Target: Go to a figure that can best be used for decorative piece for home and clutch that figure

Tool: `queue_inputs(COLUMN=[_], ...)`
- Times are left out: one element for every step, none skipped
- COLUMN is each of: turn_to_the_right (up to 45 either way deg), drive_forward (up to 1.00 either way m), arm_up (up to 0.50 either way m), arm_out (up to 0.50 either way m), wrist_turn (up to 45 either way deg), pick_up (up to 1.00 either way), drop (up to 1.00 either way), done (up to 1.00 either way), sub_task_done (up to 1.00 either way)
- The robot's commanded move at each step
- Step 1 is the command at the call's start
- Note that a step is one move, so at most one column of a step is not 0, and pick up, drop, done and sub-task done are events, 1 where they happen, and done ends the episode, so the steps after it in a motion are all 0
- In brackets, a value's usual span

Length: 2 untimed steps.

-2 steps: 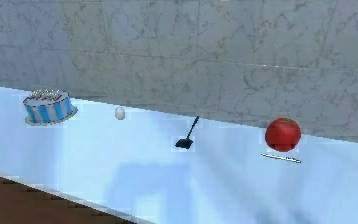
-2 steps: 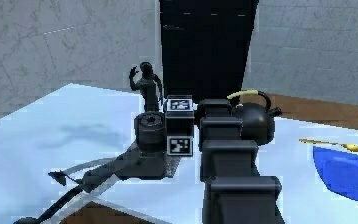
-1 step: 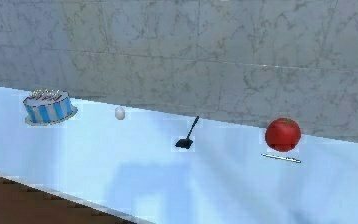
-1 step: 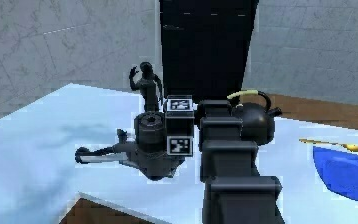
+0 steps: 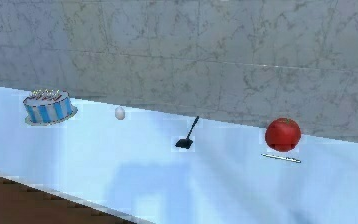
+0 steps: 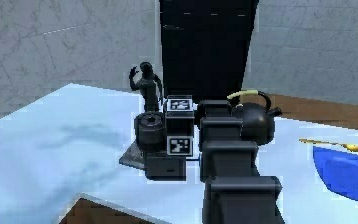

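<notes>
Reaching across pale desk (image 6: 67, 125) to dark upright figure (image 6: 146, 85).
Jaws low before figure, hold impossible to tell; black kettle (image 6: 255, 120) just beside arm (image 6: 227, 168), blue plate (image 6: 349, 172) farther right; cake (image 5: 50, 108), red ball (image 5: 283, 132) in forward view.

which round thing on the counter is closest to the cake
The small white ball, just right of the blue-striped cake; the larger red ball lies far right.

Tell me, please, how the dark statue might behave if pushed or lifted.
The statue stands tall and narrow, so a high push would probably tip it. It looks solid and dark, so likely stiff and heavyish. Its raised limb may be fragile.
</notes>
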Motion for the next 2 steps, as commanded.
queue_inputs(turn_to_the_right=[0.0, 0.0], drive_forward=[0.0, 0.0], arm_up=[0.0, -0.16], arm_out=[0.0, 0.0], wrist_turn=[3.0, 0.0], pick_up=[0.0, 0.0], drop=[0.0, 0.0], done=[0.0, 0.0], sub_task_done=[0.0, 0.0])
